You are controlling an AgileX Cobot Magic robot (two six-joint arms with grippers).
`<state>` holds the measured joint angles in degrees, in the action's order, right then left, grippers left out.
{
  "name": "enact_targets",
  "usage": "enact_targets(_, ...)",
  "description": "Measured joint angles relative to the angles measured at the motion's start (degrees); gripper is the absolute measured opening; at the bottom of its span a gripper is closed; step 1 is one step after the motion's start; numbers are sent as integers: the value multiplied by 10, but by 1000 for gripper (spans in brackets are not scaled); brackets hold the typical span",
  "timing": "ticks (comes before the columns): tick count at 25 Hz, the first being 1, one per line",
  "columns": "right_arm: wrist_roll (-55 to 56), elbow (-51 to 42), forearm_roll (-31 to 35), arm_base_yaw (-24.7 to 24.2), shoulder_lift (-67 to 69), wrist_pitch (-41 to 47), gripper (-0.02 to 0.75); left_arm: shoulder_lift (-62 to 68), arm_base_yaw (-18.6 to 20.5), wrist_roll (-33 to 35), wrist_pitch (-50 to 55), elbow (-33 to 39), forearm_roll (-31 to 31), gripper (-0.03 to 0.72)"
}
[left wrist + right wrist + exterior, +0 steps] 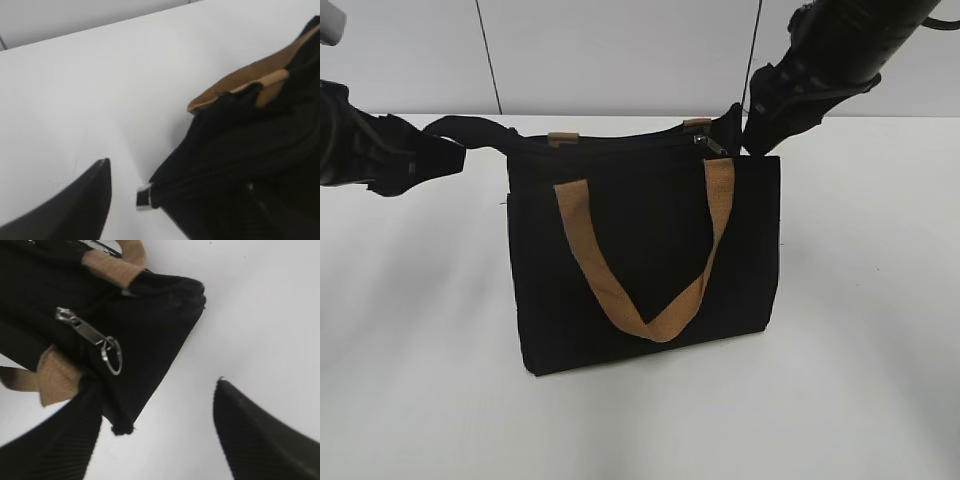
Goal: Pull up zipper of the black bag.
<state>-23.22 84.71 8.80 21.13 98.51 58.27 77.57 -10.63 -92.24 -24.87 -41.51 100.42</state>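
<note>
The black bag stands upright on the white table, its tan handle hanging down the front. The zipper's silver pull tab sits near the bag's top right end; in the right wrist view the tab carries a small ring. My right gripper is open at that top right corner; in its wrist view the bag's corner lies between the spread fingers, against the left one. My left gripper is at the top left end. In its wrist view one finger stands apart from the zipper's metal end clip; the other finger is hidden.
The white table stretches all round the bag. A pale wall with dark vertical seams rises behind the table's far edge. The bag's rear tan handle lies folded over the top near the left end.
</note>
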Motion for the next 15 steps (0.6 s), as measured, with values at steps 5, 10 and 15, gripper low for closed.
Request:
enact_targets(5,-5,0,6,0,-41,2,614,0,-30,-32,61,0,-1,477)
enact_targets(10,-4,-1,14,0,-96,39,597,0,-119,-46,185,0,-1,462)
enact_targets(15,11,-63,17,0,-172,53,596,1,-213,-42,302,0,-37,461)
